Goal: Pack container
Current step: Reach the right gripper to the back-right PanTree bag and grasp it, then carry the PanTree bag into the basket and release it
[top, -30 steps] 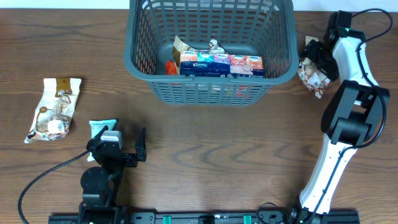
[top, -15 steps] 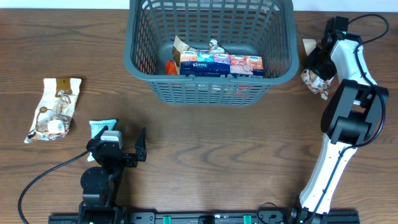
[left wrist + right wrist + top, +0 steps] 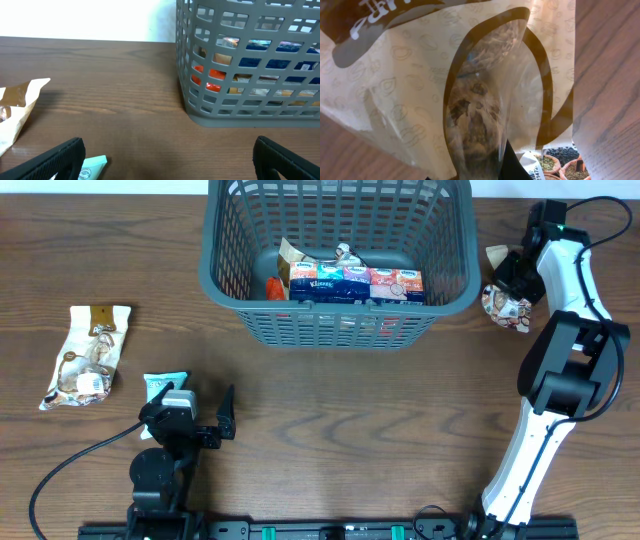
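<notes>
We are working at the far right corner of the worktop (image 3: 330,435), where the right hand (image 3: 512,275) is hanging directly over a snack bag (image 3: 503,302). The bag is lying just beside the right wall of the basket (image 3: 340,330), with its long axis running roughly from the far edge toward the near edge. The right wrist view is filling up with the bag's printed paper and its clear window, and this hand is clamped on it.

The coming move is turning on one thing: the basket is sitting at the middle of the far edge, to the left of the right hand, and its thick rim is standing higher than the bag. We are judging that the bag needs lifting over that rim and carrying leftward.

The basket is dark grey with lattice sides, and it is already holding a row of tissue packs (image 3: 357,283).

The left hand (image 3: 169,150) is resting near the near left corner with its fingers spread and nothing between them. It is nearer the teal packet (image 3: 160,384) and the pale bag (image 3: 88,355) by the left edge.
</notes>
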You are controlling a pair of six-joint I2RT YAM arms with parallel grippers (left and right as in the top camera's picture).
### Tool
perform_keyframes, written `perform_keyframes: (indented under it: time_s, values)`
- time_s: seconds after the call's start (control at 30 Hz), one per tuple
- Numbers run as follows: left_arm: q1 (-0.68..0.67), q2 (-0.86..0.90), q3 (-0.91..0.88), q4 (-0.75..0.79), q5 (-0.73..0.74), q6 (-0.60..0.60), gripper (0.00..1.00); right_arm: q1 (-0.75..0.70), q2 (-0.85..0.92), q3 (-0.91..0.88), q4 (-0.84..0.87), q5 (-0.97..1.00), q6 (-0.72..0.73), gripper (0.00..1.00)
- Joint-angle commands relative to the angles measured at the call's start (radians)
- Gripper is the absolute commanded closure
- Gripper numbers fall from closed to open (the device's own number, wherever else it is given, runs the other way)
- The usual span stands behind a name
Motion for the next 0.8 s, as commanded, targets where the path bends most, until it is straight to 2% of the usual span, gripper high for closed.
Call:
perform_keyframes:
  time_s: [0.0, 0.43, 0.63, 0.77]
  values:
    - [-0.003, 0.000, -0.020, -0.026, 0.022, -0.005, 0.01, 0.000, -0.034, -0.027, -0.017, -0.062, -0.078, 0.99]
    - [-0.003, 0.000, -0.020, -0.026, 0.022, -0.005, 0.01, 0.026, -0.517, -0.026, 0.080, -0.064, -0.288, 0.99]
    - [-0.003, 0.000, -0.020, -0.026, 0.022, -0.005, 0.02, 0.117, -0.678, -0.026, 0.125, -0.122, -0.613, 0.99]
    - [-0.003, 0.000, -0.020, -0.026, 0.022, -0.005, 0.01, 0.222, -0.723, -0.026, 0.080, -0.219, -0.948, 0.99]
